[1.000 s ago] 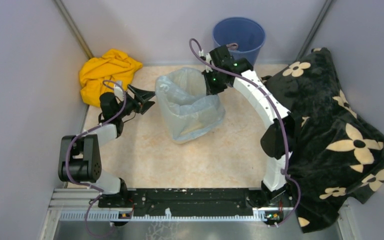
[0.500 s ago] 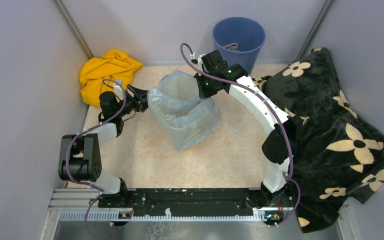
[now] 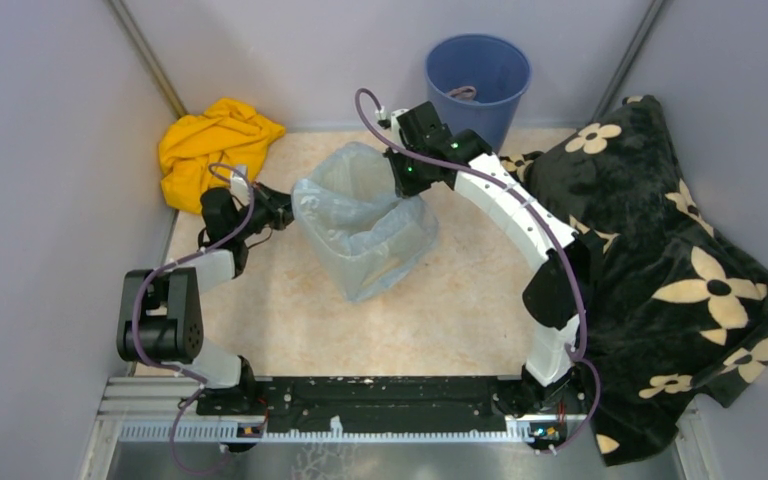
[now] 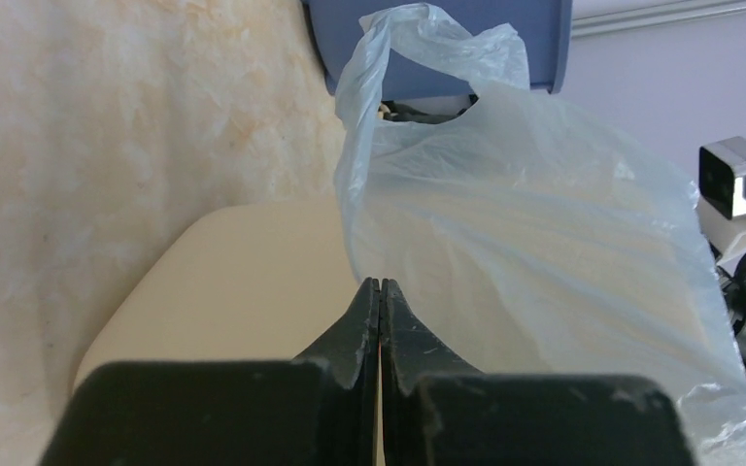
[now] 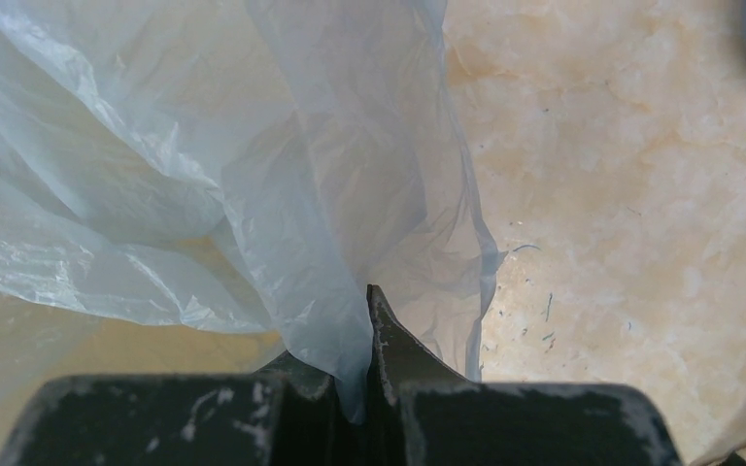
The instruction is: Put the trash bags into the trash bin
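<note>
Beige marbled desk (image 3: 260, 310), centre toward far edge: translucent trash bag (image 3: 360, 215) draped over cream trash bin (image 4: 243, 277). Left gripper (image 4: 380, 284) pinched together beside bag's left rim; right gripper (image 5: 369, 291) clamped on its far-right rim.

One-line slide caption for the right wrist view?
Black fingers of the right gripper pinch translucent pale-blue plastic trash bag over beige marbled tabletop.

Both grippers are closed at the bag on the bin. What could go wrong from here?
The left gripper seems to pinch only the very edge of the trash bag, so the film may slip out. The right gripper holds thin film; pulling could tear it or tip the trash bin.
</note>
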Controlling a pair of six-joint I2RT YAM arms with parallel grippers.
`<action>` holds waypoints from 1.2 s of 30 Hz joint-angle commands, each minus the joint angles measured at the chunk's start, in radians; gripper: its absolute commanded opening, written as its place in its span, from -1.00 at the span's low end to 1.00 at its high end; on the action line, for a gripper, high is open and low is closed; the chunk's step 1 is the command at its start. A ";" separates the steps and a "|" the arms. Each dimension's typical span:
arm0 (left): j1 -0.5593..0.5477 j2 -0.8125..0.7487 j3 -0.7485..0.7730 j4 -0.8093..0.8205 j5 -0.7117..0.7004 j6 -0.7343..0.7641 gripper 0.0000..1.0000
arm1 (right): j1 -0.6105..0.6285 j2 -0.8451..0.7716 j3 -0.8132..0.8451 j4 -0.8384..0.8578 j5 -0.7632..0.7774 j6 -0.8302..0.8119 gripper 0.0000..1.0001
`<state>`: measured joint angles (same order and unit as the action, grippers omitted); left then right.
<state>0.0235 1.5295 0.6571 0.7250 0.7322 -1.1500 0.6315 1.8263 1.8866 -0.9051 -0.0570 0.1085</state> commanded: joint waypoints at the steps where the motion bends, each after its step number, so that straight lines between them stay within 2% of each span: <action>1: -0.001 -0.034 -0.027 -0.002 0.016 0.053 -1.00 | 0.025 -0.017 0.007 0.017 -0.031 0.055 -1.00; 12: -0.003 -0.042 -0.089 0.025 0.059 0.074 -1.00 | 0.039 -0.013 0.006 0.021 -0.012 0.059 -1.00; 13: -0.002 -0.050 -0.090 0.026 0.076 0.070 -0.91 | 0.039 -0.015 0.007 0.019 -0.010 0.058 -1.00; 15: -0.003 -0.068 -0.093 0.002 0.089 0.071 -0.48 | 0.039 -0.014 0.008 0.016 -0.010 0.057 -1.00; 18: -0.003 -0.117 -0.106 -0.055 0.088 0.087 -0.08 | 0.041 -0.012 0.012 0.012 -0.009 0.055 -1.00; 19: -0.003 -0.133 -0.108 -0.080 0.084 0.098 -0.03 | 0.041 -0.012 0.012 0.014 -0.009 0.055 -1.00; 24: -0.002 -0.212 -0.120 -0.179 0.045 0.136 0.00 | 0.047 -0.012 0.011 0.012 -0.007 0.056 -1.00; 31: -0.003 -0.185 -0.126 -0.110 0.070 0.085 -0.01 | 0.057 -0.019 0.008 0.009 -0.005 0.053 -1.00; 33: -0.003 -0.171 -0.129 -0.095 0.067 0.081 -0.11 | 0.059 -0.019 0.009 0.009 -0.006 0.052 -1.00; 36: -0.003 -0.138 -0.137 -0.044 0.070 0.067 -0.50 | 0.063 -0.015 0.012 0.009 -0.007 0.052 -1.00</action>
<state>0.0235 1.3560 0.5449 0.6044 0.7616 -1.0698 0.6659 1.8263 1.8866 -0.9028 -0.0292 0.1226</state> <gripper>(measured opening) 0.350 0.009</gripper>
